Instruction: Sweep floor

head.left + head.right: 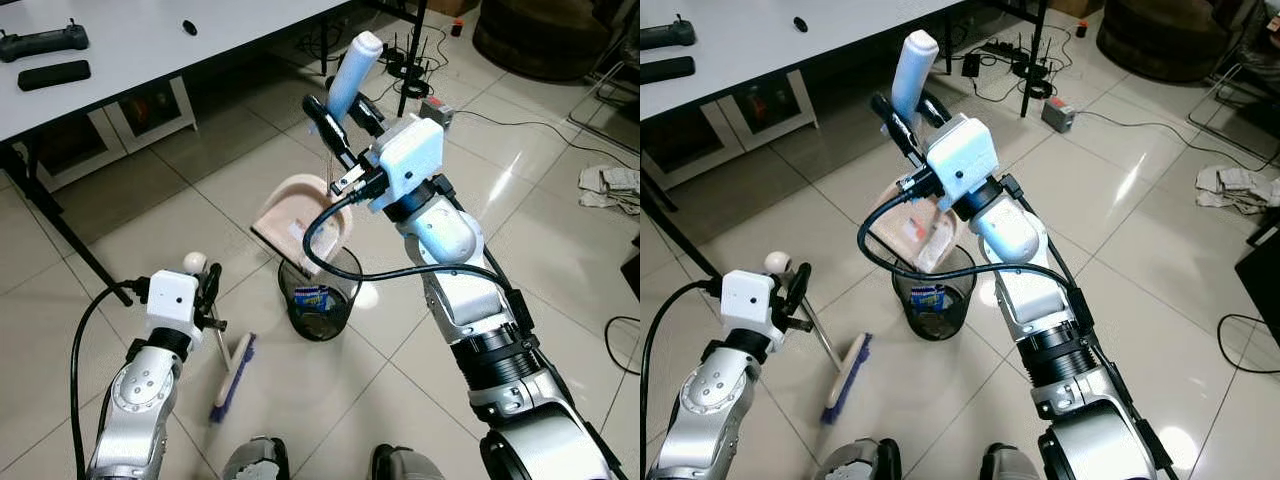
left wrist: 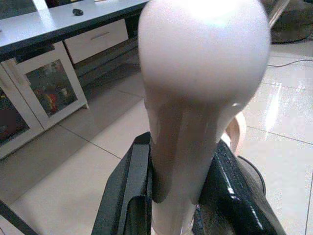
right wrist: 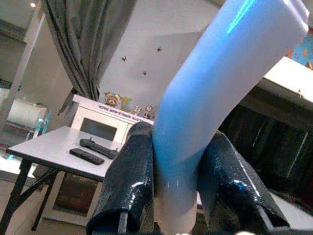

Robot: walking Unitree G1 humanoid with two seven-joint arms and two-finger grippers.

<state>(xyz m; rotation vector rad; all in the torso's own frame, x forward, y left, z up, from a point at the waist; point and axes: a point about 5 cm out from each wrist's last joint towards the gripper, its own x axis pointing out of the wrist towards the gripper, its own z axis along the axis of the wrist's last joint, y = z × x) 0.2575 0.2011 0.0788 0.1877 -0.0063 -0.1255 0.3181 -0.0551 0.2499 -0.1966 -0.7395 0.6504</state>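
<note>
My right arm reaches forward and up; the right gripper (image 1: pixel 338 128) is clamped on the dustpan (image 1: pixel 300 222) handle, tipping the pan over the bin (image 1: pixel 320 298). Low on the left, my left gripper (image 1: pixel 205 285) grips the broom (image 1: pixel 228 372) handle, bristles on the floor (image 1: pixel 540 200) near the bin.
</note>
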